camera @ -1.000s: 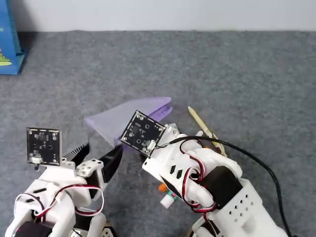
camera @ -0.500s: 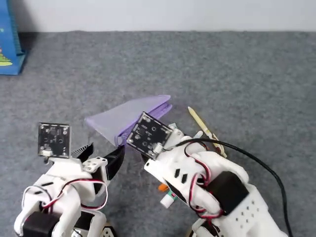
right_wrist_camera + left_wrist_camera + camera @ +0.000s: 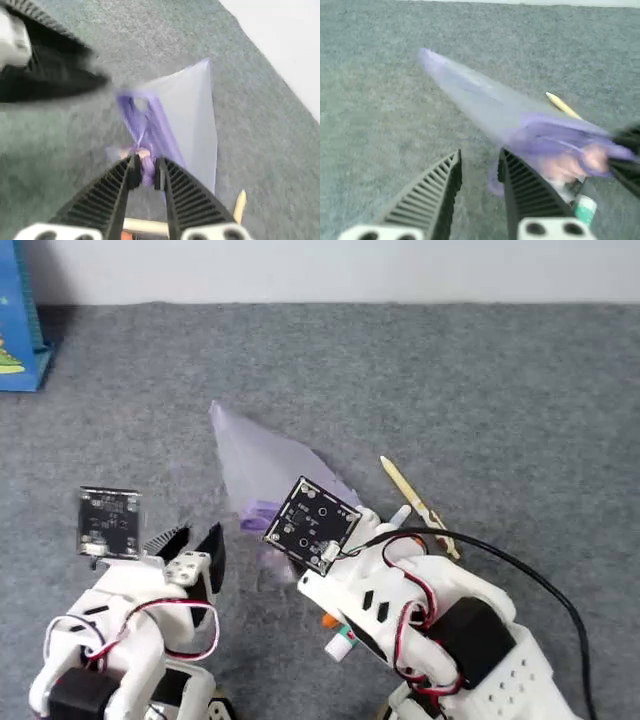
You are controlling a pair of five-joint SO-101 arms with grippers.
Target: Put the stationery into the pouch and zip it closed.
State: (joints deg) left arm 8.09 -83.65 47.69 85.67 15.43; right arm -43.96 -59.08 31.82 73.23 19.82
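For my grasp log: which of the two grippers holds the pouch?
The right gripper: its jaws pinch the purple pouch; the left gripper is open and empty.

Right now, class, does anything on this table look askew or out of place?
Yes. The pouch is askew, pinched at one end by the right gripper, its far corner slanting away over the grey mat. The pencil lies on the mat beside it, outside the pouch. The left gripper is open and empty.
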